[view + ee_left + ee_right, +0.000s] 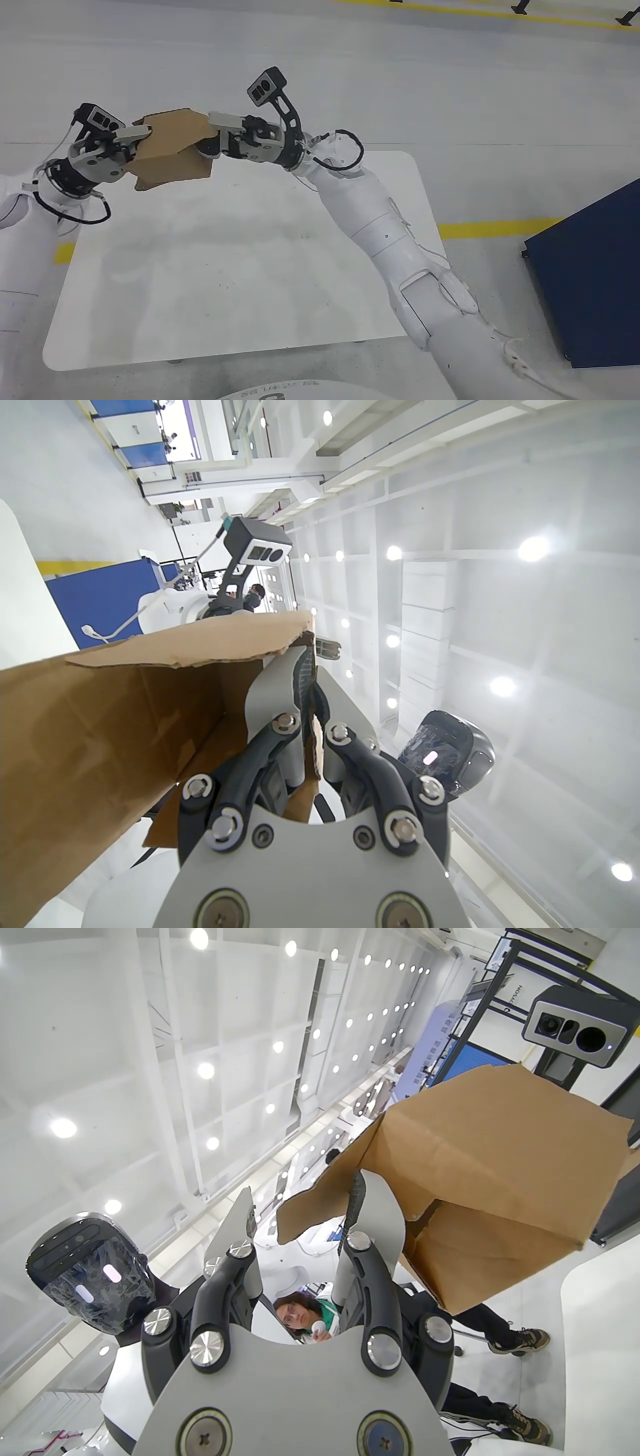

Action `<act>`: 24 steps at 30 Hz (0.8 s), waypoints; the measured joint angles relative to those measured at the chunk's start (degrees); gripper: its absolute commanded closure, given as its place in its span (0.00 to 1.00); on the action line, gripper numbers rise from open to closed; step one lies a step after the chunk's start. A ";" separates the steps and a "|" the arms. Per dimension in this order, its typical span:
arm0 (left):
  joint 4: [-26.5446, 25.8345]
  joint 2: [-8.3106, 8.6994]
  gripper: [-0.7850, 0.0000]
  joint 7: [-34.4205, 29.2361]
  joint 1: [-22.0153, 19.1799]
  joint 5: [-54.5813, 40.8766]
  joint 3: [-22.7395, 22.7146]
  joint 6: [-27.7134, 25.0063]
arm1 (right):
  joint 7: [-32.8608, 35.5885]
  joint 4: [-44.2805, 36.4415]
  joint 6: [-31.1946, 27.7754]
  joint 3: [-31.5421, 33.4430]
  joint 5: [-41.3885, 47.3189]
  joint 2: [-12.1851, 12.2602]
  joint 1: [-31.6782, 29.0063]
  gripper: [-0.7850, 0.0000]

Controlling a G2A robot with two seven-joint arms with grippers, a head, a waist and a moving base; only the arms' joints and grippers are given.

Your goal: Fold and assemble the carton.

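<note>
my left jaws pinch the edge of the carton [172, 148], held up off the surface [250, 280]. my right jaws are apart by its flap.

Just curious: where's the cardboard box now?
Top view: the carton is aloft near the table's far left corner, clamped by the left gripper, the right gripper beside it.

Matt brown cardboard carton [172, 148] w/ rough torn edges; smooth white table [250, 290].

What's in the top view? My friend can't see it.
A robot holds a brown cardboard carton near the far edge of a white table. Its left tool pinches one side; its right tool is open at the other.
</note>
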 measured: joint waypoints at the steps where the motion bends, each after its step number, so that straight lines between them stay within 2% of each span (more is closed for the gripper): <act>1: 0.05 -0.01 1.00 -0.18 -0.02 -0.11 -0.03 0.09 | -0.09 0.06 0.04 -0.09 -0.24 -0.04 0.05 0.58; 9: 0.38 -0.16 1.00 -0.89 -0.16 -0.88 0.03 0.74 | -0.40 0.25 -0.15 -0.37 -1.12 -0.30 0.12 0.60; 15: 0.57 -0.21 1.00 -1.37 -0.30 -1.65 -0.33 1.17 | -0.52 0.32 -0.19 -0.26 -1.58 -0.40 0.08 0.68; 24: 0.67 -0.24 1.00 -1.66 -0.34 -1.90 -0.79 1.56 | -0.40 0.02 -0.32 0.19 -2.26 -0.42 -0.27 0.73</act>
